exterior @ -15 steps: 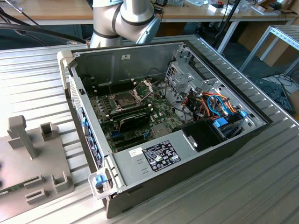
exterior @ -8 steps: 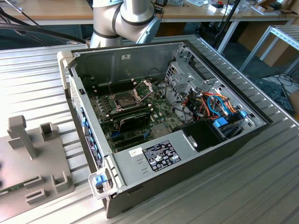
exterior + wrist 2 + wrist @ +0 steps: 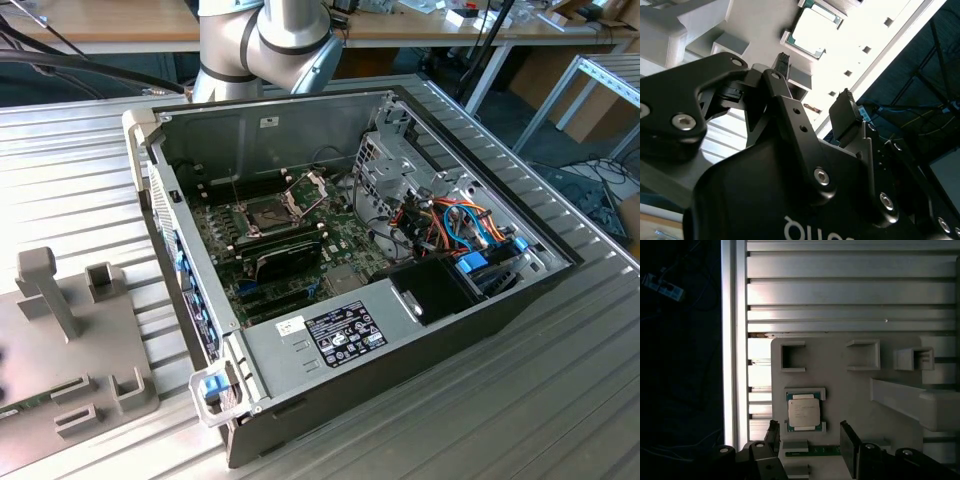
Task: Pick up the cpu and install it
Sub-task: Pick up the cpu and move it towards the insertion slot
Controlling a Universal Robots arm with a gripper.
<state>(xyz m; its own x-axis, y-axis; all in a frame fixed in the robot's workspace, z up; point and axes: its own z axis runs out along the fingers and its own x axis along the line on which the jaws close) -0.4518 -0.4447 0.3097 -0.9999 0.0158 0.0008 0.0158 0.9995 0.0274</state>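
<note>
Gripper (image 3: 810, 441) hangs part open and empty near the cpu (image 3: 804, 412), which lies flat in a grey holder (image 3: 840, 390) at the exterior view's left.

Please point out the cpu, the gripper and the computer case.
cpu (image 3: 804, 413): first wrist view, middle of its metal top.
gripper (image 3: 808, 432): first wrist view, midway between its fingertips.
computer case (image 3: 240, 140): exterior view, its far inner wall.

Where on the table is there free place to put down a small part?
Free: the table on the exterior view's right of the case, and the strip between the case and the fixture. Crowded: inside the case, with board and cables.
</note>
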